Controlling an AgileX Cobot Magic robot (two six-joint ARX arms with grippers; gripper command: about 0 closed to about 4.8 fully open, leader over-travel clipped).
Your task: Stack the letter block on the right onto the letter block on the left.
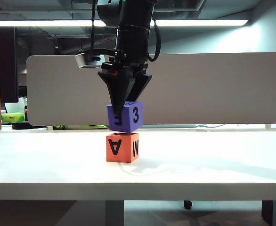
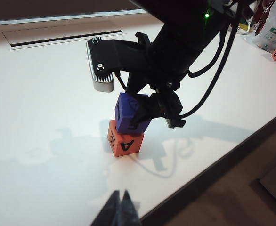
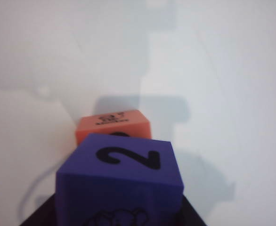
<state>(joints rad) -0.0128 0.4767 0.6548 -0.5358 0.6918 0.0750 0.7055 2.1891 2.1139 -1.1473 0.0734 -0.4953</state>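
Gripping the purple block [image 1: 125,116] with our right gripper [image 1: 124,104] — jaws clamped on its sides — we are holding it right above the orange block [image 1: 122,147], slightly tilted; whether the two are touching, we cannot tell. Purple is showing a 3 and a 2, orange an A and an M. Orange is sitting mid-table [image 1: 213,165], well back from the front edge, open room all around. Our left gripper [image 2: 120,209] is hanging near that edge — fingers together.
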